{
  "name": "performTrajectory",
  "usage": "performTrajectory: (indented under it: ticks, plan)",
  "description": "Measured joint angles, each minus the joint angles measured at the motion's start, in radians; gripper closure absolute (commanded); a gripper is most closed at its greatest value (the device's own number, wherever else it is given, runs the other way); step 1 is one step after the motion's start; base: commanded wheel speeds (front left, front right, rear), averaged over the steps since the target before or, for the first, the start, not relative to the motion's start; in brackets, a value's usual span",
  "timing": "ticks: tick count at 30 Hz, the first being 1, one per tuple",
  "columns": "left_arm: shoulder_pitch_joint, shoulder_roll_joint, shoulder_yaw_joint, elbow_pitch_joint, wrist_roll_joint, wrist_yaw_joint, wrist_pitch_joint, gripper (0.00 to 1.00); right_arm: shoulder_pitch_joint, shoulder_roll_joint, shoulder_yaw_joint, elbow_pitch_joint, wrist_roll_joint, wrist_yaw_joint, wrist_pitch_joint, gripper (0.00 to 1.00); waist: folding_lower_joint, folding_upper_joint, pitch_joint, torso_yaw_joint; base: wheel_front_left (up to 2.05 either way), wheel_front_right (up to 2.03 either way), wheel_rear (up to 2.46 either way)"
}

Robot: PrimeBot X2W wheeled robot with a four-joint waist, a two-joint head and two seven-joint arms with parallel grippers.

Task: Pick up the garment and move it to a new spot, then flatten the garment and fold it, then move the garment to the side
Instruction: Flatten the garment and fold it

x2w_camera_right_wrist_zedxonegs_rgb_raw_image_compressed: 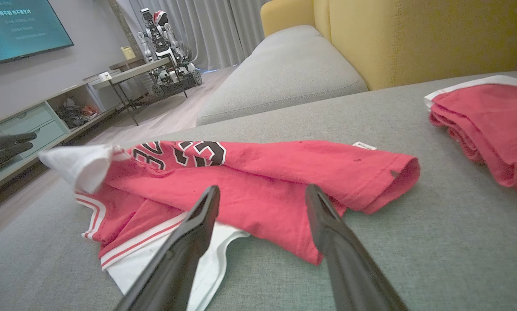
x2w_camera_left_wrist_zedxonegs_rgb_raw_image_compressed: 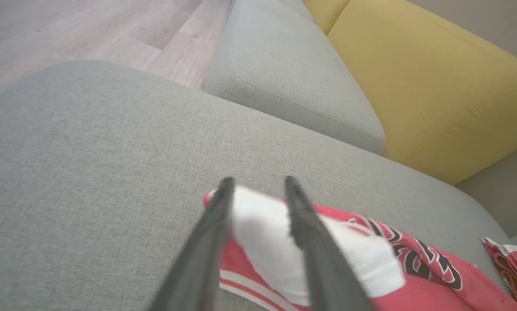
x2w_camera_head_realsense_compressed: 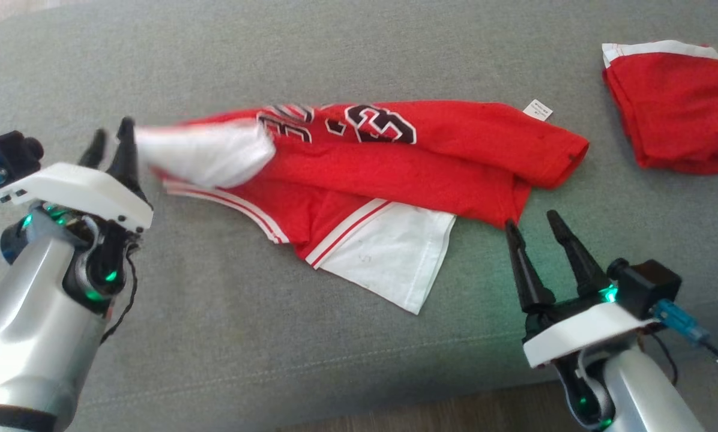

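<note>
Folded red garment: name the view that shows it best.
Head view: the folded red garment lies almost whole, seen from above, apart from the jersey. The right wrist view shows it side-on, cut at the frame edge; the left wrist view catches a corner.

The light is soft and even, and shadows are faint. The garment (x2w_camera_head_realsense_compressed: pixel 395 162) looks smeared at its white end. The left fingers (x2w_camera_left_wrist_zedxonegs_rgb_raw_image_compressed: pixel 312 242) are fuzzy. A green glow falls on the grey sofa (x2w_camera_head_realsense_compressed: pixel 479 282). The head view is darker.

Two red garments (x2w_camera_head_realsense_compressed: pixel 431 156) (x2w_camera_head_realsense_compressed: pixel 674 108), two end effectors (x2w_camera_head_realsense_compressed: pixel 111 131) (x2w_camera_head_realsense_compressed: pixel 532 220)
</note>
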Motion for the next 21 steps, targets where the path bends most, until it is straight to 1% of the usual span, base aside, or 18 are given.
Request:
performTrajectory:
  ticks: [2,6,7,10,11,12,15,19,20,21]
  plan:
    - [0.0,0.001,0.0,0.008,0.021,-0.001,-0.024,0.0,0.0,0.001,0.009,0.003,0.0,0.0,0.0,0.0,0.0,0.0,-0.002,0.0,0.0,0.0,0.0]
    - [0.012,0.006,0.007,-0.003,0.068,-0.004,-0.114,0.0,0.001,0.002,0.021,0.013,-0.001,0.0,0.0,0.0,0.0,0.0,-0.004,-0.011,0.0,0.0,0.0]
    - [0.026,0.008,0.009,-0.018,0.094,0.003,-0.128,0.0,0.002,0.002,0.022,0.014,-0.005,0.0,0.0,0.0,0.0,0.0,-0.004,-0.016,0.0,0.0,0.0]
    - [0.102,0.002,0.022,-0.067,0.161,0.041,-0.136,0.0,0.007,0.002,0.02,0.016,-0.009,0.0,0.0,0.0,0.0,0.0,-0.003,-0.029,0.0,0.0,0.0]
    - [0.176,-0.019,0.036,-0.106,0.207,0.063,-0.136,0.0,0.018,0.004,0.013,0.019,-0.016,0.0,0.0,0.0,0.0,0.0,-0.001,-0.036,0.0,0.0,0.0]
    - [0.212,-0.032,0.041,-0.127,0.239,0.072,-0.136,0.0,0.02,0.006,0.009,0.025,-0.016,0.0,0.0,0.0,0.0,0.0,0.001,-0.039,0.0,0.0,0.0]
    - [0.305,-0.095,0.078,-0.185,0.325,0.09,-0.136,0.0,0.02,0.015,0.0,0.031,-0.015,0.0,0.0,0.0,0.0,0.0,0.0,-0.044,0.0,0.0,0.0]
    - [0.377,-0.171,0.119,-0.25,0.452,0.091,-0.136,0.0,0.019,0.02,-0.022,0.046,-0.015,0.0,0.0,0.0,0.0,0.0,-0.007,-0.037,0.0,0.0,0.0]
    - [0.377,-0.171,0.119,-0.25,0.452,0.091,-0.136,0.0,0.019,0.02,-0.022,0.046,-0.015,0.0,0.0,0.0,0.0,0.0,-0.007,-0.037,0.0,0.0,0.0]
    - [0.388,-0.183,0.124,-0.259,0.49,0.091,-0.136,0.0,0.019,0.02,-0.033,0.052,-0.014,0.0,0.0,0.0,0.0,0.0,-0.009,-0.033,0.0,0.0,0.0]
